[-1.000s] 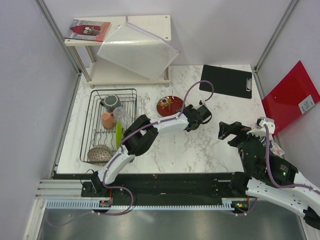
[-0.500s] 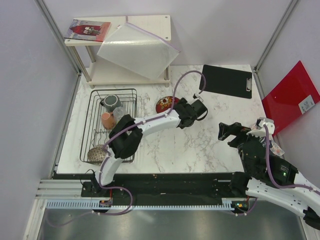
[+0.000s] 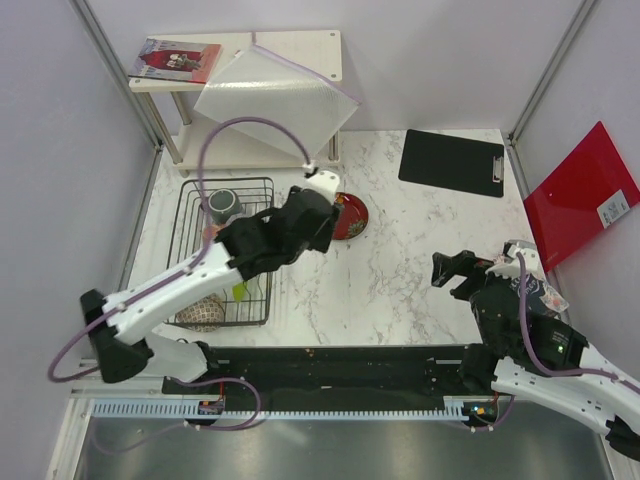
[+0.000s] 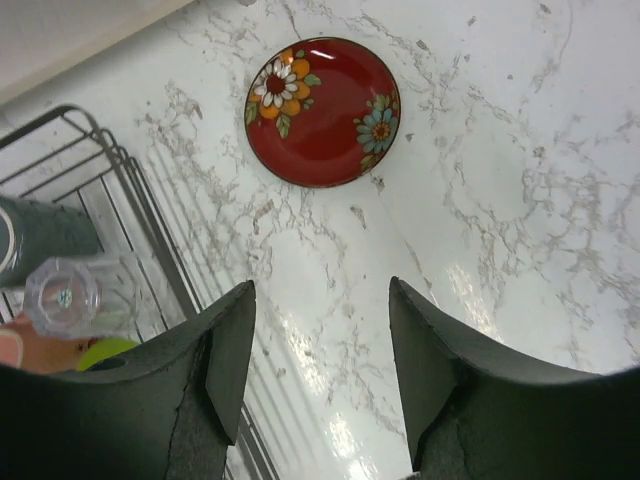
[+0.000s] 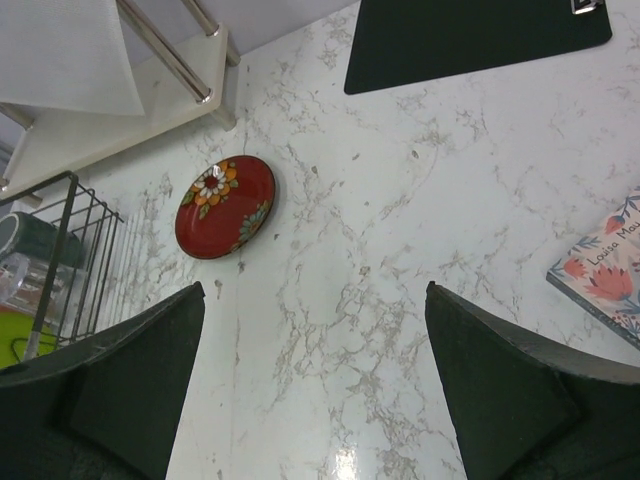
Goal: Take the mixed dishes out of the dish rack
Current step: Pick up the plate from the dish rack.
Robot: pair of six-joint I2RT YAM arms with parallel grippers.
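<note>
From above, the dish rack [image 3: 174, 250] stands at the left of the marble counter [image 3: 400, 290], below the white shelf [image 3: 250, 150]. The dark mug [image 3: 222, 205] sits at the rack's far end and the brown speckled bowl [image 3: 205, 312] at its near end. A sliver of the lime-green plate [image 3: 238, 291] shows on edge by the rack's right side. The left arm [image 3: 190, 275] stretches across the rack, its wrist covering part of the red patterned plate [image 3: 352, 216], which lies flat on the counter just right of the rack. The right tool [image 3: 452, 275] hangs over bare counter, well apart from the plate. A black clipboard [image 3: 452, 162] lies at the far right and a red folder [image 3: 580, 195] leans beyond the counter edge

In the left wrist view the left tool [image 4: 320, 300] is partly open with nothing between its fingers, above bare marble beside the rack's right edge. The red plate lies beyond the fingertips, apart from them. Inside the rack are the mug, the clear glass [image 4: 75, 292], a bit of green plate, and a sliver of the pink cup [image 4: 8, 345] at the picture's edge

In the right wrist view the right tool is spread wide and holds nothing, over bare counter. The red plate is far off to its left, near the rack, and a floral-covered book [image 5: 600, 275] lies at the right edge
</note>
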